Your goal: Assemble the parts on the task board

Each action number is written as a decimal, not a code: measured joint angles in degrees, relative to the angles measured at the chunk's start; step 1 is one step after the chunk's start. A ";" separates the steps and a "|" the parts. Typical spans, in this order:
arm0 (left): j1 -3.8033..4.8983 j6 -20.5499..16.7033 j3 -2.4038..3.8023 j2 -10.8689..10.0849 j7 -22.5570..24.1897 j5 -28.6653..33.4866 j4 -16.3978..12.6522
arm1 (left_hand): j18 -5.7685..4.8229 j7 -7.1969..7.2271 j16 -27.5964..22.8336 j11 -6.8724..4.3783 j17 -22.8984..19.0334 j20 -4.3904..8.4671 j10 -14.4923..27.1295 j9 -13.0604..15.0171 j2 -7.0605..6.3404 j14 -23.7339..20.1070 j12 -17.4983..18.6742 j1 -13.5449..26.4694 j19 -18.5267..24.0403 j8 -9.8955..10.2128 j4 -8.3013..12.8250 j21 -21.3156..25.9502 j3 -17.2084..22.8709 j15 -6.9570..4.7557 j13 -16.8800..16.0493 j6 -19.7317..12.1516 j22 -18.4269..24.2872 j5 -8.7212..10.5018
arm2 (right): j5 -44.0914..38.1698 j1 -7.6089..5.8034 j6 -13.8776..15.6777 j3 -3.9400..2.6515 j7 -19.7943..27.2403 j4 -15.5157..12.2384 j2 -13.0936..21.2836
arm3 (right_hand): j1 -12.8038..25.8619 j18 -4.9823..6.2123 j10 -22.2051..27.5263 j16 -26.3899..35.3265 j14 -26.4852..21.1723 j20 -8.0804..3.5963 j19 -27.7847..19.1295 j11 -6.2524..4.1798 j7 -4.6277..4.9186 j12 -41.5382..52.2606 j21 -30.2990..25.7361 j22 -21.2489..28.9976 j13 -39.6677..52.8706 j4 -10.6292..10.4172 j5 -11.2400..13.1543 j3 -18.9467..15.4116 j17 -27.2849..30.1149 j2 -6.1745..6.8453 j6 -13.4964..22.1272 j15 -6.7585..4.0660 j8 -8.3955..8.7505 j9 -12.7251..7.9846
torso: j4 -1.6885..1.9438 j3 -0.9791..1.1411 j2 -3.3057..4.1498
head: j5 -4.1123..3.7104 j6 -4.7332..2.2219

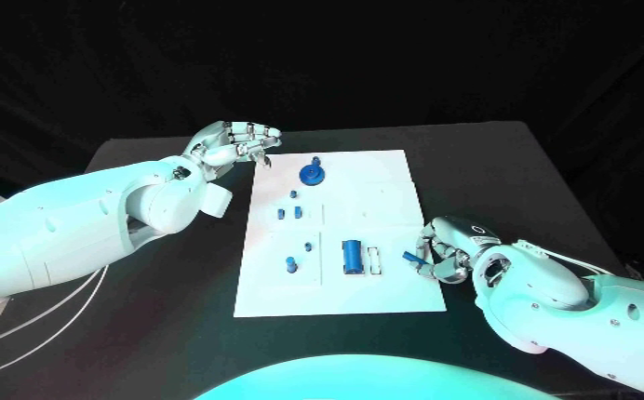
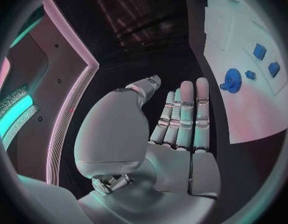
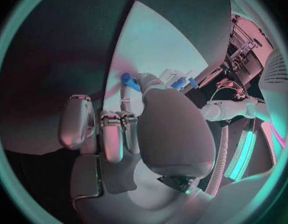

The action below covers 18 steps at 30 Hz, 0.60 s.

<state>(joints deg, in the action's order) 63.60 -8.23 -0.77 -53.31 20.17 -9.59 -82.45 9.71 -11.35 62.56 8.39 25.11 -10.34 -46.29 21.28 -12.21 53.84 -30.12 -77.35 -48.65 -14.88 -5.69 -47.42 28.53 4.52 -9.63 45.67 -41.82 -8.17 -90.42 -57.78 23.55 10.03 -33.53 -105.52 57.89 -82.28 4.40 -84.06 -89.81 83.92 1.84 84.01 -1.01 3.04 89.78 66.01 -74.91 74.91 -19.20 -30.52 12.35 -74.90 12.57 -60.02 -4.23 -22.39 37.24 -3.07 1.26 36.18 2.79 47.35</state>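
The white task board [image 1: 389,186] lies in the middle of the table. A blue gear [image 1: 310,174] stands near its far end, also seen in the left wrist view as the gear [image 2: 231,79]. Small blue parts [image 1: 290,213] sit mid-board and a blue cylinder [image 1: 352,256] lies nearer me. My left hand [image 1: 239,144] hovers by the board's far left corner; its fingers [image 2: 184,117] are stretched out and hold nothing. My right hand [image 1: 446,251] is at the board's right edge and pinches a small blue part [image 1: 413,255], which shows between its thumb and a finger as the part [image 3: 128,79].
Two more small blue pieces [image 1: 298,256] lie on the board's near left area, and a pale block [image 1: 377,261] sits beside the cylinder. Black table [image 1: 161,307] surrounds the board on all sides.
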 measured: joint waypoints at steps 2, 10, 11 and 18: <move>0.00 0.00 0.00 0.00 0.00 0.00 -0.01 | 0.00 0.00 0.00 0.13 0.00 0.00 0.13 0.00 0.00 0.00 0.00 0.00 0.00 0.00 0.00 0.00 0.00 0.00 0.00 0.00 0.00 0.00 | 0.12 -0.11 0.41 0.15 -0.10 -0.47 0.31 | -0.45 0.00 0.00 0.00 0.13 0.00 0.00 0.00 -0.01 0.00 0.00 0.00 0.00 -0.47 -0.04 0.52 0.00 -0.12 -0.01 -0.13 -0.03 -4.95 | 0.01 0.00 0.00 | 0.00 -0.05; -0.01 -0.01 0.00 0.00 -0.01 0.01 -0.01 | 0.00 0.00 0.00 0.21 0.00 0.20 0.22 0.00 0.00 0.00 -0.22 0.00 -0.20 -0.24 0.00 0.00 0.00 0.00 0.00 0.00 0.05 0.00 | 2.45 -2.31 1.87 0.52 -0.39 -2.72 1.08 | -0.56 0.00 0.01 0.00 0.20 0.00 0.00 -0.01 -0.05 0.00 0.22 0.00 0.00 0.27 -0.09 3.09 -0.03 -0.03 -0.03 -0.20 -0.49 -5.61 | 0.02 -0.01 0.00 | 0.04 -0.16; -0.01 -0.01 0.00 0.00 -0.01 0.01 -0.01 | 0.00 0.00 0.00 0.21 -0.01 0.20 0.21 0.00 0.00 0.00 -0.22 0.00 -0.20 -0.24 0.00 0.00 0.00 0.00 0.00 0.00 0.05 0.00 | 2.95 -2.79 2.20 0.47 -0.37 -3.13 1.14 | -0.70 0.00 0.01 0.00 0.21 0.00 0.00 -0.01 -0.05 0.00 0.22 0.00 0.00 0.27 -0.09 3.09 -0.05 0.11 -0.03 -0.20 -0.67 -5.51 | 0.02 -0.03 0.01 | 0.05 -0.16; -0.01 -0.02 0.00 0.03 -0.01 0.02 -0.03 | 0.00 0.00 0.00 0.21 -0.01 -0.01 0.21 0.00 0.00 0.00 -0.22 0.00 -0.41 -0.24 0.00 0.00 0.00 0.00 0.00 0.00 0.05 0.00 | 6.12 -4.21 3.75 0.40 0.22 -4.50 0.61 | -0.69 0.00 0.01 0.00 0.20 0.01 0.00 -0.01 -0.01 0.00 0.45 -0.04 0.00 0.37 -0.08 4.08 -0.04 0.11 0.01 -0.20 -0.70 -5.44 | 0.04 -0.03 0.04 | 0.08 -0.17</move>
<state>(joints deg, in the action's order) 63.59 -8.25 -0.77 -53.29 20.16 -9.58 -82.48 9.71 -11.35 62.56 8.60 25.10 -10.35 -46.07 21.28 -12.21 53.84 -30.34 -77.35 -49.06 -15.13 -5.69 -47.42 28.53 4.52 -9.63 45.67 -41.77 -8.17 -84.30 -61.99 27.29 10.43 -33.31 -110.03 58.50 -82.97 4.40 -84.05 -89.81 84.12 1.85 84.01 -1.02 3.03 89.78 66.45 -74.95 74.91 -18.83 -30.60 16.43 -74.95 12.69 -60.02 -4.43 -23.09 31.79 -3.03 1.23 36.22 2.87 47.18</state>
